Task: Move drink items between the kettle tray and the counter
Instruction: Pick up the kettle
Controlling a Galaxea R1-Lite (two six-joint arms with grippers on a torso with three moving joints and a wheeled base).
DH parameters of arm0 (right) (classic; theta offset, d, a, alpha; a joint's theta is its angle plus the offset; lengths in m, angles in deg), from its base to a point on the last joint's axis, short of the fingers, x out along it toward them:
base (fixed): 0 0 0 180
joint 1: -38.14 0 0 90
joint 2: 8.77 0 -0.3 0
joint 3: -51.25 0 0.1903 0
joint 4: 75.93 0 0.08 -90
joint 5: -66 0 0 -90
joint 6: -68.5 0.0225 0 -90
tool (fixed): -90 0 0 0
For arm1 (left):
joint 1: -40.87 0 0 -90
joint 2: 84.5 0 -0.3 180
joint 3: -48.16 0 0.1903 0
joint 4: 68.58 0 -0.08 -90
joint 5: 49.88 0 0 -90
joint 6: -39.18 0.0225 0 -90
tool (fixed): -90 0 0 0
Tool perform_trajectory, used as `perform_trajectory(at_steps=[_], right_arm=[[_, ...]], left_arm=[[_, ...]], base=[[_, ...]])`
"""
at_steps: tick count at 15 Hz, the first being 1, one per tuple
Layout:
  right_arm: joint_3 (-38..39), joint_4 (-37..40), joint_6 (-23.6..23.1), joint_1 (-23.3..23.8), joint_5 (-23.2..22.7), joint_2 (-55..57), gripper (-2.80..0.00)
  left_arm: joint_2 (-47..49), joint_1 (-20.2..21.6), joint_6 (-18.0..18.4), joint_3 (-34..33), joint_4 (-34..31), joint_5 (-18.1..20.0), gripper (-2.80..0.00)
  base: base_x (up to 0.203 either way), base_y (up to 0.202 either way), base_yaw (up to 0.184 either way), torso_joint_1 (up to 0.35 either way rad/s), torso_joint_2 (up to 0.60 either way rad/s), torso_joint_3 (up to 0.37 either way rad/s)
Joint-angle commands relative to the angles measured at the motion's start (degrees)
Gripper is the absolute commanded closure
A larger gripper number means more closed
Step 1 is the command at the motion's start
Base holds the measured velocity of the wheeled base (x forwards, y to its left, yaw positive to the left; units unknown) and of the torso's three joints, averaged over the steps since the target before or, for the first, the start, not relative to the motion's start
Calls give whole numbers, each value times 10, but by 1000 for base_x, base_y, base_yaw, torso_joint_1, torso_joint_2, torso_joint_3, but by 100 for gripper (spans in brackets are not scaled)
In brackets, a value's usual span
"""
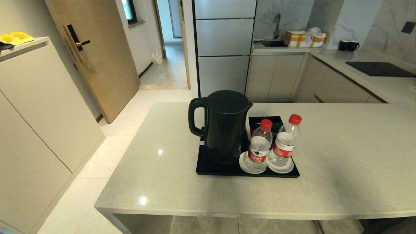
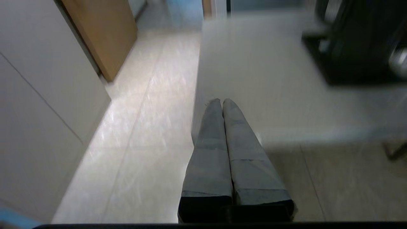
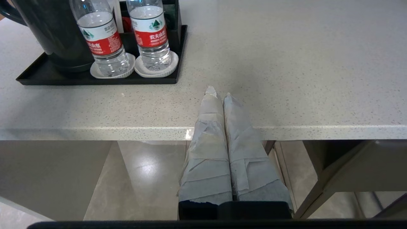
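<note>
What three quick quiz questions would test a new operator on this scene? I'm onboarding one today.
1. True or false: both water bottles stand on the white saucers.
2. Which side of the kettle tray holds the kettle, by the robot's own sides: A) left B) right?
3. Fill in: both grippers' jaws are ____.

Key:
1. True: the left bottle and the right bottle each stand on a saucer.
2. A.
3. Shut: the left gripper and the right gripper hold nothing, near the counter edge.

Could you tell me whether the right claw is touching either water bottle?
Apart. In the right wrist view the right claw hangs at the counter's front edge, with bare stone between it and the bottles.
</note>
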Motion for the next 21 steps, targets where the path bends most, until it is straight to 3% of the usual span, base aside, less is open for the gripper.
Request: perform_trajectory(at_steps=[1, 3, 7, 12, 14, 16, 21], right_arm=[[0, 0, 0, -1, 0, -1, 0], [0, 0, 0, 0, 0, -1, 0], [0, 0, 0, 0, 0, -1, 0], [0, 0, 0, -1, 0, -1, 0], [0, 0, 0, 0, -1, -1, 0], [0, 0, 0, 0, 0, -1, 0], [0, 0, 0, -1, -1, -1, 0]], left_arm=[[103, 0, -1, 120, -10, 0, 0], [148, 1, -2, 168, -23, -2, 0], [188, 9, -1, 206, -110, -9, 0], [420, 7, -4, 265, -110, 73, 0], [520, 5, -4, 269, -53, 108, 0], [630, -5, -3, 265, 45, 131, 0], [917, -71, -3, 266, 362, 139, 0]], base=[[0, 0, 0, 0, 0, 0], [0, 0, 0, 0, 0, 0], [0, 0, 0, 0, 0, 0], [0, 0, 0, 0, 0, 0], [0, 0, 0, 0, 0, 0], [0, 0, 0, 0, 0, 0], [0, 0, 0, 0, 0, 0]])
